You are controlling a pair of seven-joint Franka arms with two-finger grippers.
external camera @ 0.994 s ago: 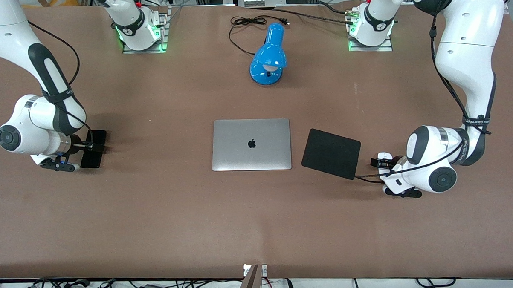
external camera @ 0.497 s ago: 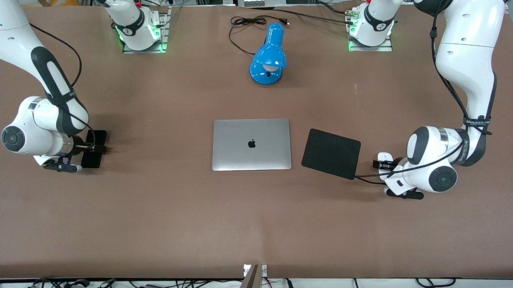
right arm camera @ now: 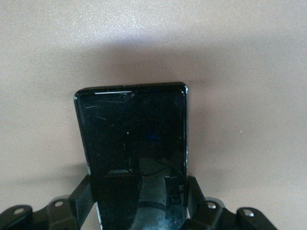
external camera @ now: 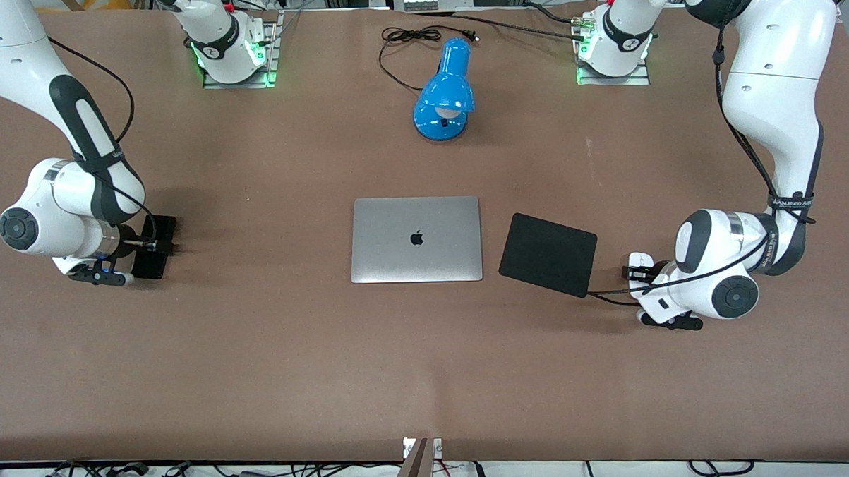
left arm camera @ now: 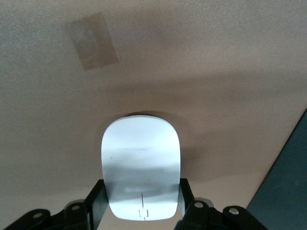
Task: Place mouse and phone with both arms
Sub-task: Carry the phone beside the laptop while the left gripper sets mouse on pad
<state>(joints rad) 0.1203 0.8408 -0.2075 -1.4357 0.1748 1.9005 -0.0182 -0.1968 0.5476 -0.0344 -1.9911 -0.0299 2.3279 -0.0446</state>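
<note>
The white oval mouse (left arm camera: 140, 167) lies between my left gripper's (left arm camera: 141, 201) fingers, which press on its two sides low at the table. In the front view the left gripper (external camera: 634, 272) and the mouse (external camera: 638, 261) are beside the black mouse pad (external camera: 548, 254), toward the left arm's end. The slim black phone (right arm camera: 132, 139) sits between my right gripper's (right arm camera: 139, 201) fingers, which close on its long edges. In the front view the phone (external camera: 157, 237) and the right gripper (external camera: 149, 242) are near the right arm's end of the table.
A closed silver laptop (external camera: 415, 239) lies mid-table beside the mouse pad, whose corner shows in the left wrist view (left arm camera: 288, 191). A blue desk lamp (external camera: 446, 93) with a black cable (external camera: 407, 38) stands farther from the camera, between the arm bases.
My left gripper has shifted slightly toward the left arm's end, and its fingers have closed in on the mouse. My right gripper has closed on the phone.
</note>
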